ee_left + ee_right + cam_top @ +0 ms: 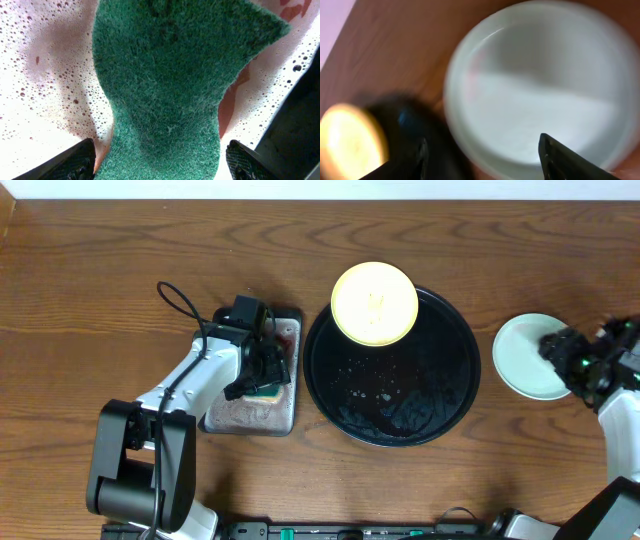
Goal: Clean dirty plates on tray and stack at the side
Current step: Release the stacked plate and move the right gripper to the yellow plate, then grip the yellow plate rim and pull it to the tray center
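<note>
Fingers first, nearest the arm bases: the left fingers [75,162] hang spread over the small rectangular grey metal tray [250,415], which sits at nine o'clock from the large round glossy black tray [330,395]. The green scouring sponge [160,85] lies between them in pink-tinged suds with a gap on each side, so nothing is pinched. Opposite, at three o'clock, the pale mint-blue round plate [520,350] sits on the brown wooden desk [100,260], clear of the black tray. The right fingers [560,157] stand apart above its three o'clock side and hold nothing (that view is blurred, and I cannot tell whether a second plate lies beneath this one). Farthest off, the pale yellow round plate [374,303] perches at about twelve o'clock on the black tray, overhanging its raised rim.

As for risks, the yellow plate looks like the next one to handle, and on a wet rim it could skid or tip off when nudged. A dripping sponge carried across could spot the desk with red water. Right fingers lifting carelessly could catch the mint plate's lip and drag it.
</note>
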Action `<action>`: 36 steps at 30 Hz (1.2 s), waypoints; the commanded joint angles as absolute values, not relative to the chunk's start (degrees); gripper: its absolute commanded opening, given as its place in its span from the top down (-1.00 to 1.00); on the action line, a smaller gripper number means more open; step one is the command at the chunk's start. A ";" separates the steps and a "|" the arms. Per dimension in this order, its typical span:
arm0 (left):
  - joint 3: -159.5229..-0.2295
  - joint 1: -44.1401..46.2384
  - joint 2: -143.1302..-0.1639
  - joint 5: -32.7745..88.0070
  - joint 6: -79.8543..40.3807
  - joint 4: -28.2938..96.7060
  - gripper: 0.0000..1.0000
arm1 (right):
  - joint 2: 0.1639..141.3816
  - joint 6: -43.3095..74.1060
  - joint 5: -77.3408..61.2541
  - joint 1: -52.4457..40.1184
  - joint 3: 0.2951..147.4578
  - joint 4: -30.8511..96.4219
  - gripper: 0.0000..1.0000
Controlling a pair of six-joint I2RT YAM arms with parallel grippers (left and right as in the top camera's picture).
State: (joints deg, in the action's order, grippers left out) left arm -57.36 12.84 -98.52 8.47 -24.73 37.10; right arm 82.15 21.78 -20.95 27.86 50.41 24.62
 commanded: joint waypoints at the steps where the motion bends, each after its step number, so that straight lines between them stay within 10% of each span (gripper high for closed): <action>1: -57.98 12.67 -97.41 8.36 -25.39 37.23 -0.67 | 82.65 11.09 -27.68 21.28 55.22 27.31 -0.37; 17: -57.98 12.67 -97.41 8.36 -25.39 37.23 -0.67 | 105.47 -7.29 -22.72 -2.28 81.17 41.06 -0.52; 22: -57.98 12.67 -97.41 8.34 -25.39 37.23 -0.67 | 112.81 -1.72 -22.48 -5.10 81.17 32.93 -0.09; 36: -57.98 12.67 -97.41 8.36 -25.41 37.23 -0.67 | 121.03 7.27 -21.02 -6.55 81.14 23.79 0.28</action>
State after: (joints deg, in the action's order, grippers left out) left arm -57.34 12.84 -98.52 8.67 -25.30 37.10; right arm 119.63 5.43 -21.17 -5.69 80.55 24.08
